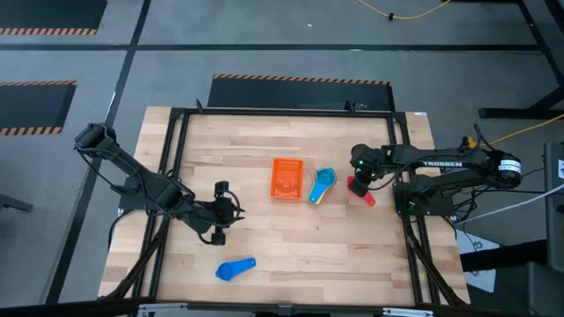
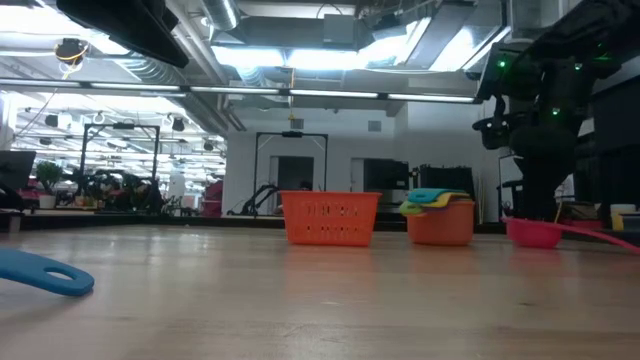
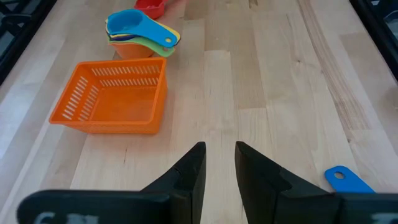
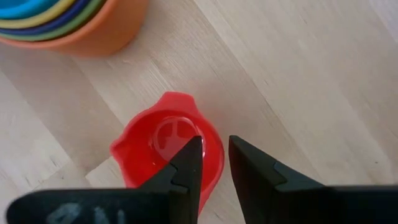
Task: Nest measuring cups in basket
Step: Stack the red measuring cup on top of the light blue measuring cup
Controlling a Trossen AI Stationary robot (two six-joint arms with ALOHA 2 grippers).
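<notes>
The right arm (image 1: pixel 458 165) has "TROSSEN" written on it. Its right gripper (image 4: pixel 214 163) hangs just over the red cup (image 4: pixel 158 146), fingers nearly closed, holding nothing. A stack of cups (image 1: pixel 322 186) sits between red cup and orange basket (image 1: pixel 286 178), mid-frame. The left gripper (image 3: pixel 219 168), barely open, waits lower left near a blue cup (image 1: pixel 236 269).

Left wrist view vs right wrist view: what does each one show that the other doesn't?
Only the left wrist view shows the orange basket, empty, the handle of a blue cup lying apart, and the left gripper, its fingers slightly parted over bare wood. Only the right wrist view shows the right gripper directly above the red cup, a narrow gap between its fingers. Both show the stack of nested cups and the red cup beside it.
</notes>
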